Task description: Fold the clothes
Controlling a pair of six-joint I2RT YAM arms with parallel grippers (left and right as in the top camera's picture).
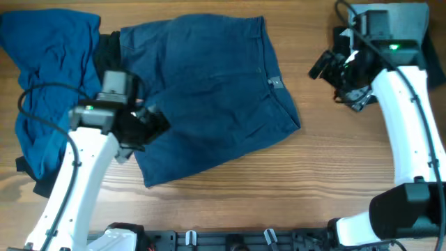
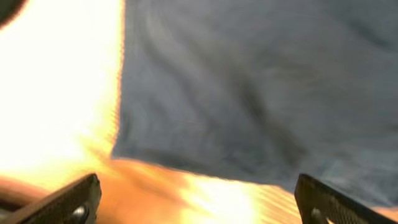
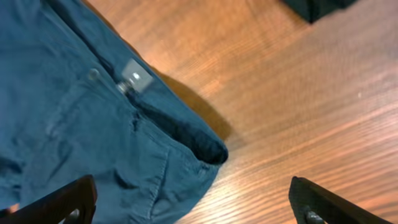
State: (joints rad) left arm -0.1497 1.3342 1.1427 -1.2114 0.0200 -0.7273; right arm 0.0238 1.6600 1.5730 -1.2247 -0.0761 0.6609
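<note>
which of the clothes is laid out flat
The dark navy shorts in the middle, spread flat with the waist button showing; the brighter blue garment at the left lies bunched up.

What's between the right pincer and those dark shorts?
Only bare wooden table, as the overhead view shows; the right pincer hovers apart from the shorts.

Evenly lit overhead, left wrist view blurred, table (image 2: pixel 56 93) blown out by glare, shorts (image 3: pixel 93 137) casting soft shadow

Shorts: dark navy denim shorts (image 3: pixel 74 130) fill the left, showing a waistband button (image 3: pixel 93 74) and a pale tag (image 3: pixel 137 76).
Table: wood-grain table (image 3: pixel 286 99) on the right.
Right gripper (image 3: pixel 193 204): jaws spread wide.
</note>
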